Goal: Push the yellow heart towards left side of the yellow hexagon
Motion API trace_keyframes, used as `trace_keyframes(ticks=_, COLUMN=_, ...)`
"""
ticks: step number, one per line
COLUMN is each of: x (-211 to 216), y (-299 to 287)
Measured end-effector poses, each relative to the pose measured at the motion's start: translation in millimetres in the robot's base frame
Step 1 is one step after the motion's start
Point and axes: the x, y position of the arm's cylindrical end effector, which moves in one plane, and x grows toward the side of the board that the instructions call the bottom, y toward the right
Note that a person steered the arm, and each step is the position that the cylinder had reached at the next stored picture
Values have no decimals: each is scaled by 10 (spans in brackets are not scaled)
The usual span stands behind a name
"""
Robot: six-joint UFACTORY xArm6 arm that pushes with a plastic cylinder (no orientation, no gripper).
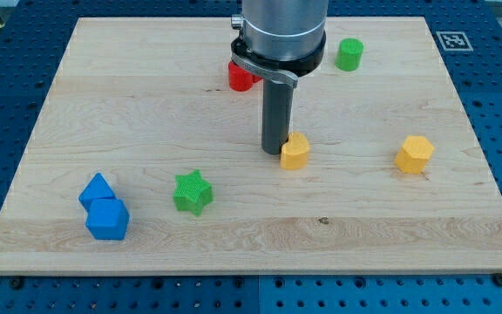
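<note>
Looking from the view's bottom edge upward, you first meet the wooden board [260, 235], and on its lower left corner two blue blocks: a blue hexagon-like block [107, 219] nearest you and, touching it just above and to the left, a blue block [97, 190] whose shape you cannot make out for sure. To their right, a little farther back and well apart from them, stands a green star [192, 192]. Next you reach the middle of the board, where the yellow heart [295, 151] sits with my tip [274, 152] right at its left side, touching it or all but touching; you cannot tell which from this angle. You see no jaws on this arm: it ends in a plain dark rod, so nothing is clamped and the heart simply rests on the board beside the rod. Near the view's right, well apart from the heart and level with it, you find the yellow hexagon [415, 154]. Farther back, a red block [241, 77] is partly hidden behind the arm's grey body [282, 30], its shape unclear. Farthest, toward the top right, stands a green cylinder [349, 54].
</note>
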Motion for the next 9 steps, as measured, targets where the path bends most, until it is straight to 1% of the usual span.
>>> trace_keyframes(ticks=2, x=0, y=60)
trace_keyframes(ticks=5, x=64, y=-141)
trace_keyframes(ticks=7, x=64, y=278)
trace_keyframes(ticks=9, x=64, y=335)
